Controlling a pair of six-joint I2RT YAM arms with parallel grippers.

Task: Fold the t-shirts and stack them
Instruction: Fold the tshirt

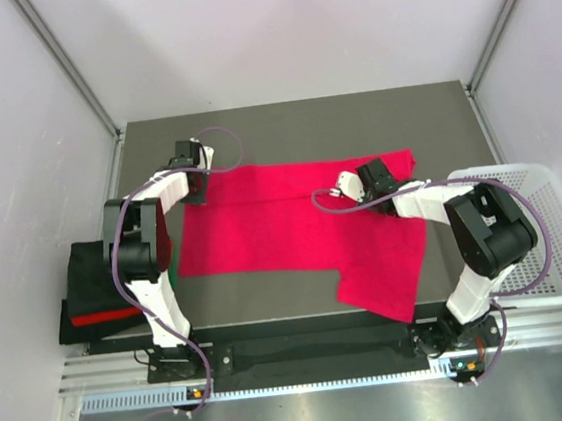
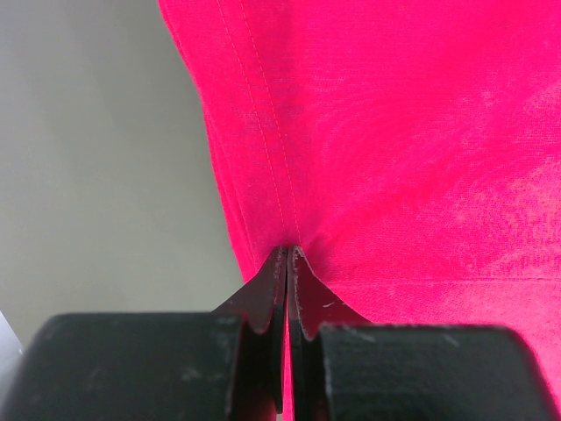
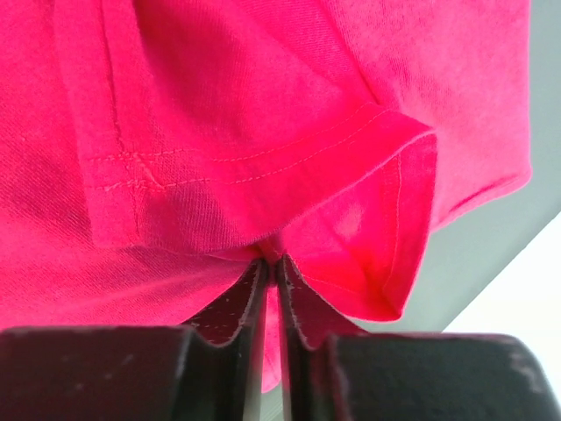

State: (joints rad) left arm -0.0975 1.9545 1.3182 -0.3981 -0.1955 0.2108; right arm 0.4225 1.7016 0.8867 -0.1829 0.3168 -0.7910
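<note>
A bright magenta-red t-shirt (image 1: 294, 234) lies spread across the middle of the table, with one sleeve (image 1: 384, 280) reaching toward the near edge. My left gripper (image 1: 200, 184) is at its far left corner, shut on the stitched hem (image 2: 263, 132); the jaws pinch cloth at my left gripper (image 2: 287, 252). My right gripper (image 1: 364, 184) is on the far right part, shut on a fold of the sleeve cuff (image 3: 386, 202) at my right gripper (image 3: 272, 261). A folded pile sits at the left: a black shirt (image 1: 92, 276) with a red edge (image 1: 106, 317) and a green sliver (image 1: 172, 275).
A white mesh basket (image 1: 560, 231) stands on the table at its right edge. The grey table (image 1: 303, 128) shows bare behind the shirt. White walls and metal posts (image 1: 70, 67) close in on both sides and the back.
</note>
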